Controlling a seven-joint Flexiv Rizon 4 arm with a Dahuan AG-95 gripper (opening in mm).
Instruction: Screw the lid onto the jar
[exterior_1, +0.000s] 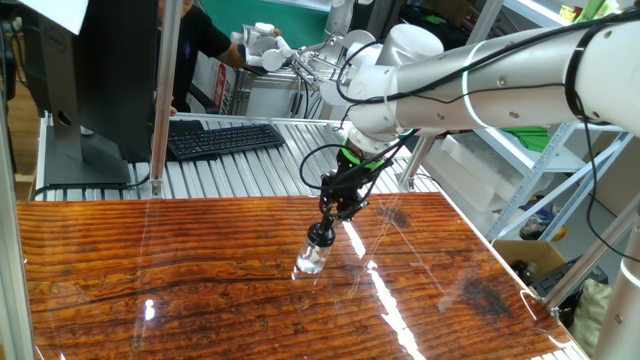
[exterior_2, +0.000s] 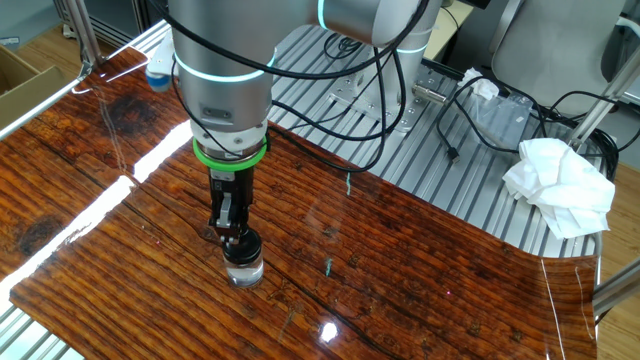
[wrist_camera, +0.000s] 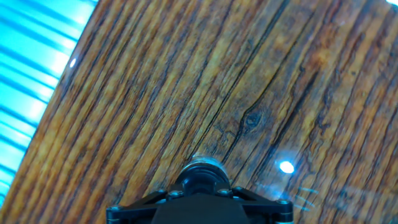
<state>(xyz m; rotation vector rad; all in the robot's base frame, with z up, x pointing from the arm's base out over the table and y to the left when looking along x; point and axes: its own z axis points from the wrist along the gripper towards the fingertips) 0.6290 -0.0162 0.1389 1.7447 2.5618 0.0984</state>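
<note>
The small clear round jar hangs upright above the glossy, grained wooden table. Its dark round lid sits on top, pinched by the gripper, which points straight down.

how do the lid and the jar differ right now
The lid is dark and opaque; the jar is clear and see-through. The lid sits on top, at the jar's mouth, while the jar hangs above the wooden table. The lid is a short cap; the jar body is taller. The hand closes on the lid, not the jar. Both are round and about equally wide.
</note>
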